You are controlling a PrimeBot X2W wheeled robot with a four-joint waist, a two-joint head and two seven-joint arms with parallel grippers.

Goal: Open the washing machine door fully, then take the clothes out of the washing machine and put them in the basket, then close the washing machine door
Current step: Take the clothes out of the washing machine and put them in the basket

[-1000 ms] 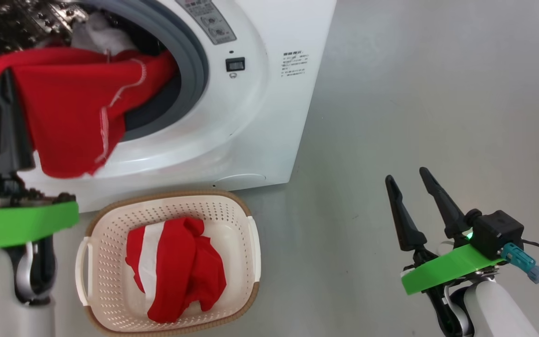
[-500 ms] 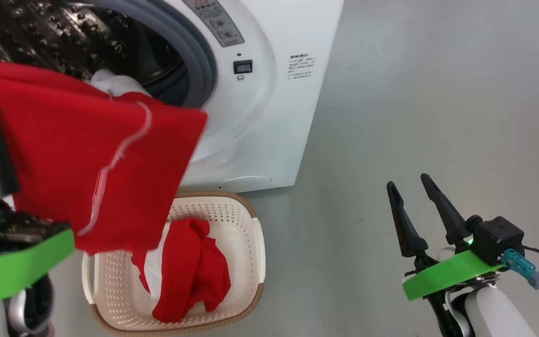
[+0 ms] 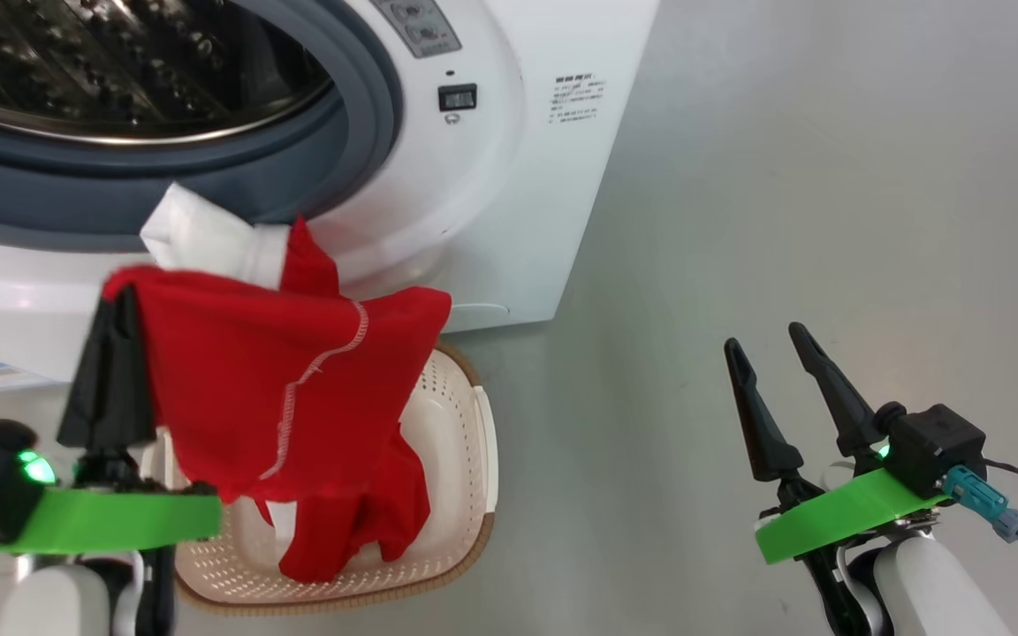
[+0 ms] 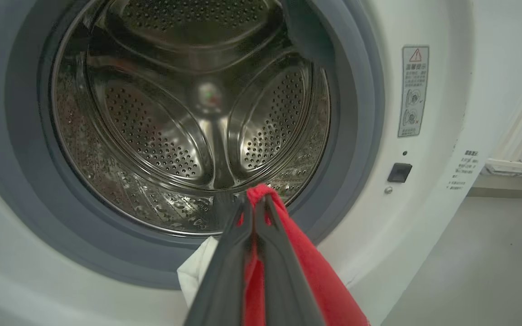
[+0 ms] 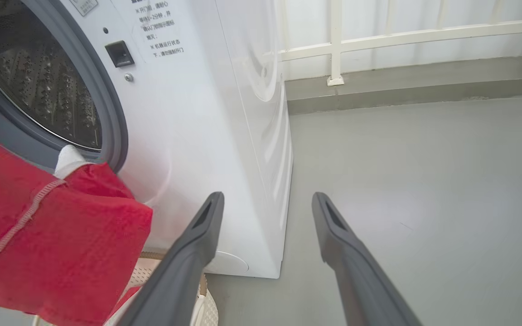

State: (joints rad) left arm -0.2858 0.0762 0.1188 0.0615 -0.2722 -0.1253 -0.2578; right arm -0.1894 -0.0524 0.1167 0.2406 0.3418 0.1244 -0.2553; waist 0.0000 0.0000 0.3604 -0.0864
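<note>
clothes (image 3: 288, 397) hang from left end effector (image 3: 117, 299) above basket (image 3: 452, 442)

A smooth grey floor (image 3: 827, 177) spreads out, faintly glossy, with a few small marks on it. In the right wrist view a low grey kerb (image 5: 401, 88) runs along its far edge. A white railing (image 5: 335, 40) stands on that kerb, one upright post meeting a horizontal bar, with a pale surface behind.
</note>
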